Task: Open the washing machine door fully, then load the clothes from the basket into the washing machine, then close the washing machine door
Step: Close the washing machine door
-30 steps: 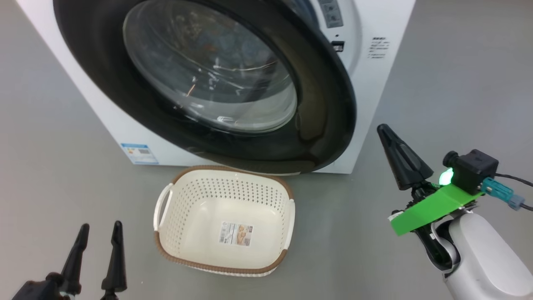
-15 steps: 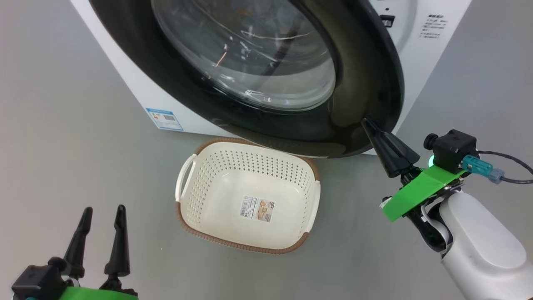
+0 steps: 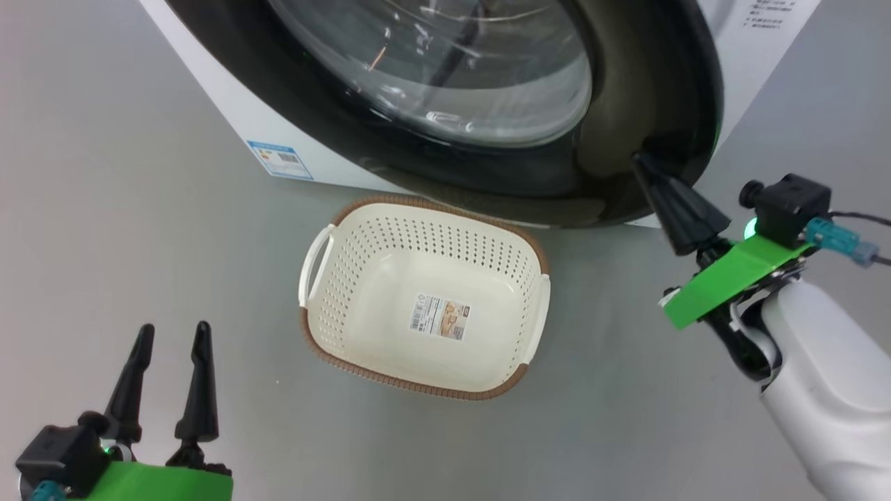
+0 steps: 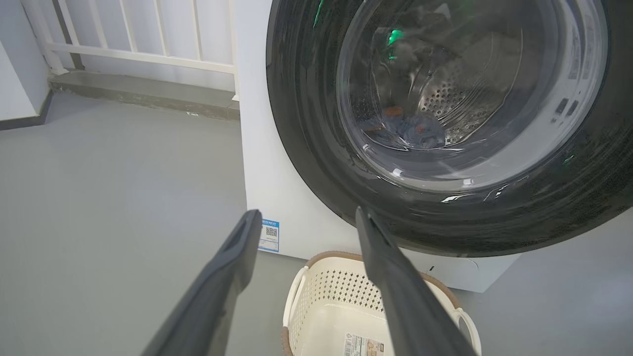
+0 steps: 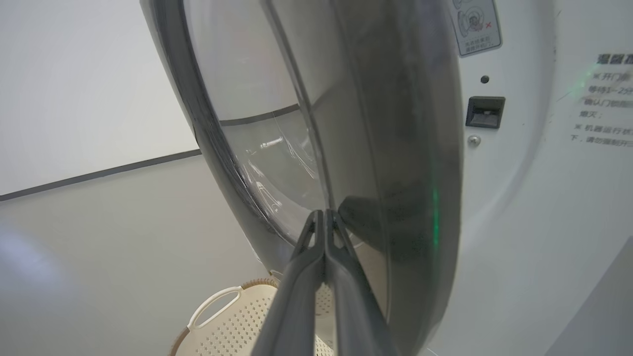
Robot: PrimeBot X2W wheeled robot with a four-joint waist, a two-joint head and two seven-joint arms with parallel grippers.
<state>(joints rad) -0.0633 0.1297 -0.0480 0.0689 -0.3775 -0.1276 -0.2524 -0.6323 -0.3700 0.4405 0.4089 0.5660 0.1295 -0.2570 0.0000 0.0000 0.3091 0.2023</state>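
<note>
**Door ajar, clothes in drum**

Right gripper (image 3: 644, 165): tapered dark fingers pressed together, tip at the glossy black rim of the washing machine door (image 3: 487, 177), which stands ajar. Left gripper (image 3: 172, 330) spread, high over matte grey floor (image 3: 139, 209). Blue printed clothes (image 4: 413, 129) lie in the perforated steel drum (image 4: 445, 96). Cream perforated basket (image 3: 362, 250), brown woven-look rim, on the floor below the door.

You have one big white front-loading washing machine (image 4: 262, 173) with one round black-rimmed glass door (image 4: 301, 99) and one blue energy label (image 3: 280, 158). You have one cream perforated plastic basket (image 3: 362, 236) with two side handles (image 3: 314, 264), and one bundle of blue patterned clothes (image 4: 413, 131). There are two dark two-fingered grippers, the left gripper (image 3: 174, 327) and the right gripper (image 3: 640, 161).
</note>
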